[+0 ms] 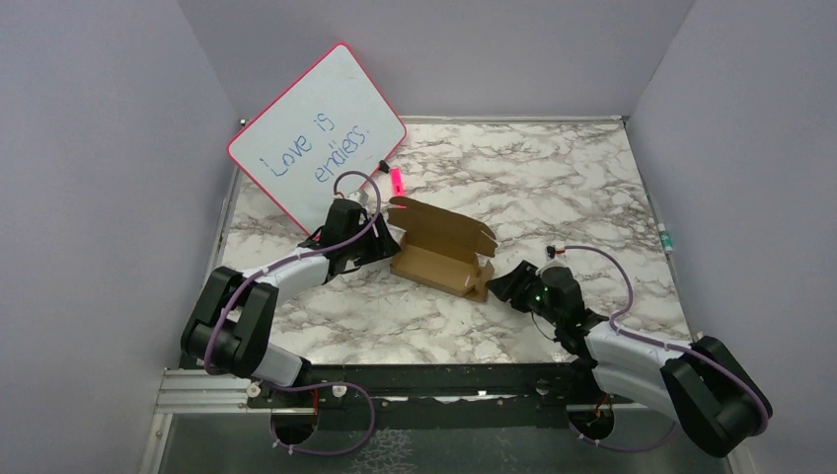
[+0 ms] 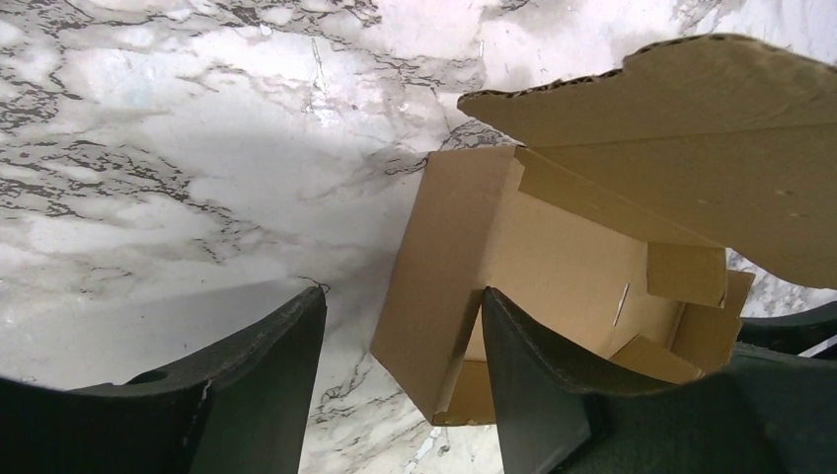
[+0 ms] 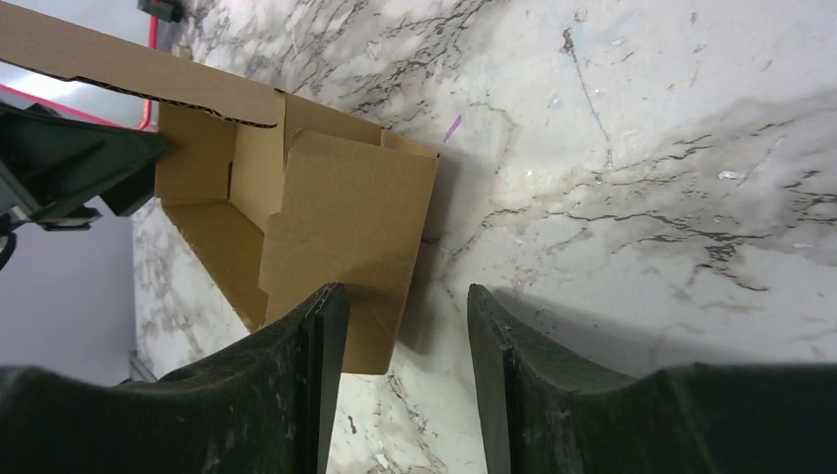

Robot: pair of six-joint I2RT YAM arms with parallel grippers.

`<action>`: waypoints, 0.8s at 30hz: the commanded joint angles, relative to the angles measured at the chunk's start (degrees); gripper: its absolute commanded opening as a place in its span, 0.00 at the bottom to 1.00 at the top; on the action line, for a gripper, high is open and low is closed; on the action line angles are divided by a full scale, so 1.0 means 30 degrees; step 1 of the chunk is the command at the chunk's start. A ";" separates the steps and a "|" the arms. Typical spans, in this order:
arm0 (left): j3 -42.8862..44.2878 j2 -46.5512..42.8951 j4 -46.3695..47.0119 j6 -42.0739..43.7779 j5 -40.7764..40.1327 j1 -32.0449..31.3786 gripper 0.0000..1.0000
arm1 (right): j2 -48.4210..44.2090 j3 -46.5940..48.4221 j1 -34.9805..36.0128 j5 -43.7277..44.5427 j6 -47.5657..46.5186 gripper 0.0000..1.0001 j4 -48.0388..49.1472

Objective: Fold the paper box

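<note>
Left gripper half open astride the left wall of the paper box; right gripper half open around its right flap.

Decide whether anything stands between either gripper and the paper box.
Nothing visible does. The left gripper has one end wall of the paper box between its open jaws; the right gripper sits right at the flap on the opposite end.

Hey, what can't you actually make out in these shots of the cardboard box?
Top view: left gripper fingertips, lost against the paper box end; small pink object, too small to identify.
Left wrist view: box's lower corner, behind a finger.
Right wrist view: whether the right gripper touches the flap.
</note>
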 commanded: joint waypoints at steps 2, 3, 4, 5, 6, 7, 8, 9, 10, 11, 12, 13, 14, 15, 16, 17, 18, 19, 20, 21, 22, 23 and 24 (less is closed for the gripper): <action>0.0297 0.0556 0.0584 0.0056 0.0450 -0.0215 0.58 | 0.1935 -0.0845 -0.0426 -0.2286 0.0798 0.53 0.6265; 0.0325 0.0630 0.0582 0.0078 0.0481 -0.0247 0.57 | 0.2294 -0.0847 -0.0468 -0.2424 0.0799 0.54 0.6726; 0.0354 0.0703 0.0629 0.0107 0.0502 -0.0276 0.56 | 0.2625 -0.0798 -0.0469 -0.2669 0.0799 0.54 0.7110; 0.0383 0.0754 0.0613 0.0128 0.0539 -0.0305 0.54 | 0.2849 -0.0731 -0.0510 -0.2827 0.0759 0.54 0.7436; 0.0398 0.0812 0.0611 0.0157 0.0565 -0.0346 0.52 | 0.3090 -0.0668 -0.0515 -0.3041 0.0644 0.54 0.7836; 0.0429 0.0852 0.0629 0.0186 0.0569 -0.0398 0.51 | 0.3285 -0.0576 -0.0538 -0.3229 0.0538 0.54 0.8080; 0.0473 0.0886 0.0639 0.0215 0.0565 -0.0453 0.49 | 0.3404 -0.0411 -0.0544 -0.3388 0.0400 0.54 0.8154; 0.0501 0.0934 0.0643 0.0252 0.0572 -0.0507 0.48 | 0.3485 -0.0258 -0.0538 -0.3536 0.0240 0.53 0.8149; 0.0501 0.1003 0.0655 0.0282 0.0559 -0.0587 0.46 | 0.3543 -0.0089 -0.0544 -0.3613 0.0063 0.53 0.8116; 0.0537 0.1055 0.0649 0.0315 0.0586 -0.0634 0.45 | 0.3594 0.0049 -0.0545 -0.3670 -0.0062 0.53 0.8009; 0.0549 0.1135 0.0652 0.0334 0.0615 -0.0705 0.44 | 0.3648 0.0173 -0.0545 -0.3710 -0.0191 0.52 0.7992; 0.0565 0.1204 0.0645 0.0347 0.0630 -0.0751 0.43 | 0.3684 0.0265 -0.0538 -0.3759 -0.0284 0.52 0.8030; 0.0567 0.1249 0.0659 0.0349 0.0632 -0.0826 0.42 | 0.3744 0.0339 -0.0544 -0.3809 -0.0358 0.51 0.8068; 0.0571 0.1284 0.0646 0.0349 0.0632 -0.0887 0.42 | 0.3817 0.0414 -0.0545 -0.3881 -0.0411 0.51 0.8113; 0.0568 0.1314 0.0655 0.0349 0.0632 -0.0905 0.41 | 0.3892 0.0457 -0.0545 -0.3971 -0.0451 0.51 0.8250; 0.0546 0.1329 0.0638 0.0349 0.0617 -0.0908 0.41 | 0.3909 0.0466 -0.0545 -0.4066 -0.0488 0.51 0.8352; 0.0539 0.1330 0.0614 0.0349 0.0590 -0.0908 0.41 | 0.3911 0.0470 -0.0556 -0.4078 -0.0505 0.51 0.8353; 0.0498 0.1305 0.0607 0.0327 0.0557 -0.0908 0.41 | 0.3896 0.0471 -0.0570 -0.4003 -0.0477 0.51 0.8291; 0.0508 0.1261 0.0530 0.0321 0.0469 -0.0908 0.41 | 0.3712 0.0409 -0.0596 -0.3770 -0.0386 0.51 0.8104; 0.0516 0.1197 0.0414 0.0320 0.0311 -0.0908 0.41 | 0.3406 0.0364 -0.0628 -0.3199 -0.0096 0.51 0.7476; 0.0503 0.1102 0.0271 0.0320 0.0105 -0.0908 0.41 | 0.2914 0.0333 -0.0684 -0.2512 0.0094 0.51 0.6501; 0.0486 0.1009 0.0176 0.0320 -0.0060 -0.0908 0.41 | 0.2424 0.0263 -0.0712 -0.1980 0.0059 0.51 0.5661; 0.0437 0.0910 0.0128 0.0320 -0.0161 -0.0908 0.41 | 0.1865 0.0174 -0.0720 -0.1551 -0.0022 0.52 0.4948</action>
